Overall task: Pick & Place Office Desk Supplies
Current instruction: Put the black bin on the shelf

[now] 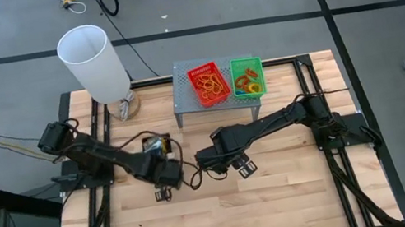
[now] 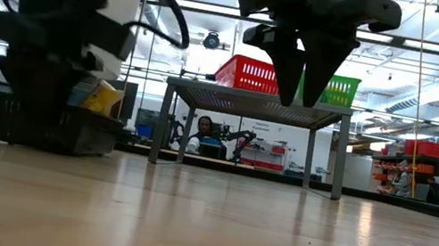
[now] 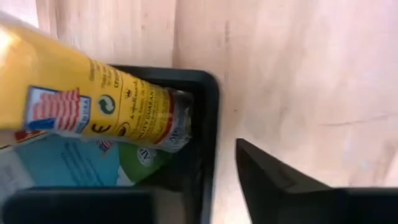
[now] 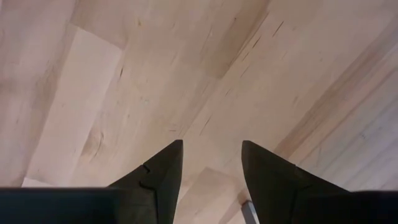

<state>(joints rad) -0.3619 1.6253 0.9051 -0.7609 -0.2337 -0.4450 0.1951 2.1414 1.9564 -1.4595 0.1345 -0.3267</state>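
Observation:
A black box [image 1: 156, 145] stands on the wooden table left of centre. A yellow crayon box [image 3: 106, 99] leans slanted inside it, over green-blue packets [image 3: 74, 165]. My left gripper [image 1: 164, 169] hovers at the box's near side, pointing steeply down. It is open, with the box's corner wall [image 3: 208, 118] below the gap between its fingers. My right gripper [image 4: 211, 155] hangs open over bare wood at the table's middle and points straight down. Behind it, a red mesh tray [image 1: 208, 83] and a green mesh tray [image 1: 247, 76] hold rubber bands.
Both trays sit on a grey perforated stand [image 1: 184, 104] at the table's far middle. A tall white lampshade [image 1: 93, 62] stands at the far left. Bare wood lies along the near half of the table [image 1: 229, 217]. People sit in the room beyond, in the low view.

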